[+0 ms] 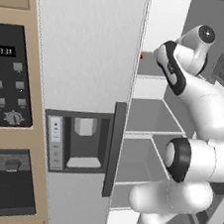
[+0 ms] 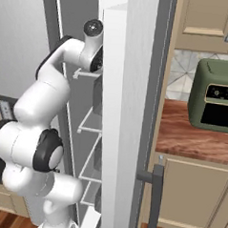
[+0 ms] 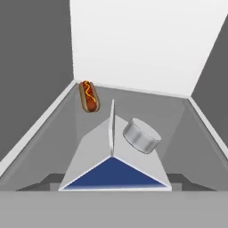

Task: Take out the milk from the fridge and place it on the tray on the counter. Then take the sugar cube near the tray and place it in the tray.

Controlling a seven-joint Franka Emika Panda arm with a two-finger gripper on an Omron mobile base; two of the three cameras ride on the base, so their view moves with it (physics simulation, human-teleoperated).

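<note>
Light-grey, the side-by-side fridge (image 1: 86,55) stands with its right compartment open onto pale shelves, its closed left door carrying a dispenser recess (image 1: 83,140) and a dark vertical handle (image 1: 114,149). White and bulky, the Panda arm (image 1: 198,155) rises from below, folds at the elbow and reaches up and into the upper part of the compartment — its wrist goes in past the open door (image 2: 130,112). On that shelf, seen from the hand, the milk carton (image 3: 113,156) sits directly under the camera, its gabled top and blue band close up. On its sloped top is a silver cap and, farther back left, a hot dog (image 3: 88,96) lies on the shelf. Whether the gripper has closed on the carton I cannot tell.
</note>
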